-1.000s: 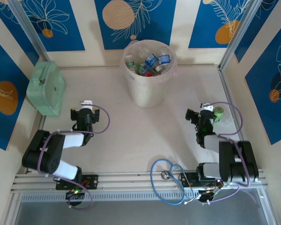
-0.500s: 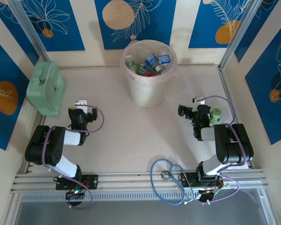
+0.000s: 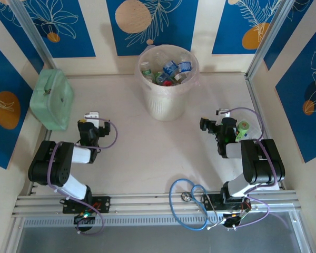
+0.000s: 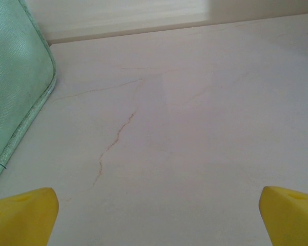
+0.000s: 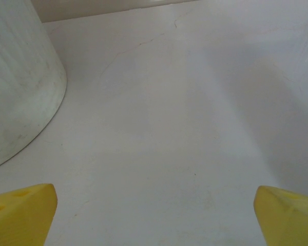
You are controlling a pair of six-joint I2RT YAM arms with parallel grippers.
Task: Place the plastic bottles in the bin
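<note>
Sitting heaped inside the bin at the far middle of the table, the bottles look gathered, so the job seems done or nearly so. The left gripper hangs low near the green case, jaws spread wide and holding nothing. The right gripper is likewise wide apart and empty, with the bin's ribbed wall off to its left. Both arms sit folded near their bases, probably resting clear of the bin.

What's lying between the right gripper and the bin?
Nothing: the top view shows bare table from the right gripper to the bin; the right wrist view shows the same.
</note>
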